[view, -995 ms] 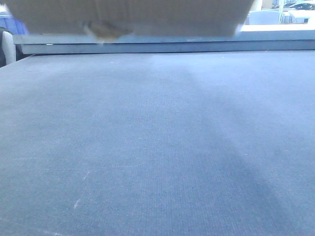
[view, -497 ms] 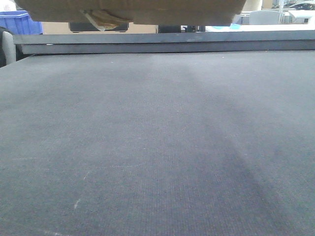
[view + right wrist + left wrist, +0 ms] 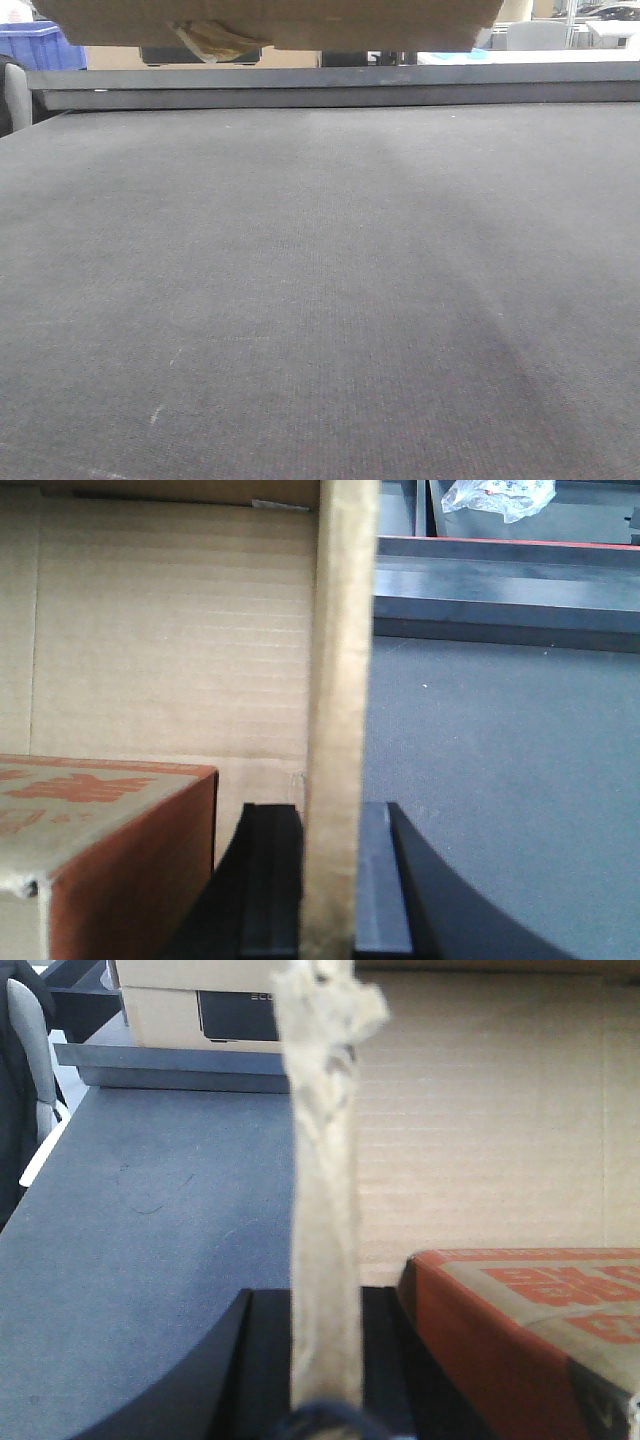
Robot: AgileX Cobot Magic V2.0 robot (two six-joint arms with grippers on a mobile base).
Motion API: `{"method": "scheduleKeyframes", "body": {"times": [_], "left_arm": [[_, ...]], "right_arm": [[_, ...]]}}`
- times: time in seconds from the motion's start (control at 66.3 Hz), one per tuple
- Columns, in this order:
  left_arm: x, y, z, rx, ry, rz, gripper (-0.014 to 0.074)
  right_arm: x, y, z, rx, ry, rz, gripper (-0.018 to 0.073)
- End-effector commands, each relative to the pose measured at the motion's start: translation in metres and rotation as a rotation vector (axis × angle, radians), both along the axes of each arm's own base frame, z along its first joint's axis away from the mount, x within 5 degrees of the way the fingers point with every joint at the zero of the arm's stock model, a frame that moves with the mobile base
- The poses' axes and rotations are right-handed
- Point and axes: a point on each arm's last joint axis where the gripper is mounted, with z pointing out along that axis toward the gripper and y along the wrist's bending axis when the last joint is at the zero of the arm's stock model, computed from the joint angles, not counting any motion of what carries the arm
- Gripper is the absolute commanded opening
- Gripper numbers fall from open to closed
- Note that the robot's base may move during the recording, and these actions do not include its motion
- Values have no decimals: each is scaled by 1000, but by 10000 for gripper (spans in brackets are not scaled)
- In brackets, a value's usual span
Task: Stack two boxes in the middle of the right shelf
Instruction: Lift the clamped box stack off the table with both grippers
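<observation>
A brown cardboard box [image 3: 270,22] hangs at the top of the front view, with a scrap of yellowish tape [image 3: 210,42] under it. My left gripper [image 3: 325,1360] is shut on the box's left wall [image 3: 325,1140]. My right gripper [image 3: 330,880] is shut on its right wall [image 3: 340,660]. The box is open, and a red-printed carton [image 3: 520,1330] lies inside it, also showing in the right wrist view [image 3: 100,850]. The box is held above the dark grey carpeted surface [image 3: 320,300]. No second plain brown box and no steel shelf are in view.
A dark rail [image 3: 330,88] runs along the far edge of the carpeted surface. A blue bin [image 3: 45,45] stands behind it at the left. A tan carton [image 3: 190,1010] sits on a ledge beyond. A crumpled plastic bag [image 3: 495,498] lies past the rail.
The box has risen a little since one second ago, uncovering the blue bin behind it. It has barely moved in the last half second.
</observation>
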Motion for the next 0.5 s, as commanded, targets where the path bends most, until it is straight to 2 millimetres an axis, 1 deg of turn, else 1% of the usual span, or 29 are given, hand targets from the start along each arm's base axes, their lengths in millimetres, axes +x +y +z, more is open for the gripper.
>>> {"method": "scheduleKeyframes", "body": {"times": [0.0, 0.482], "left_arm": [[-6, 6, 13, -10, -71, 1, -111], [-6, 6, 13, -10, -71, 1, -111]], "right_arm": [[-5, -5, 13, -5, -77, 1, -169], [-5, -5, 14, -5, -78, 2, -169]]}}
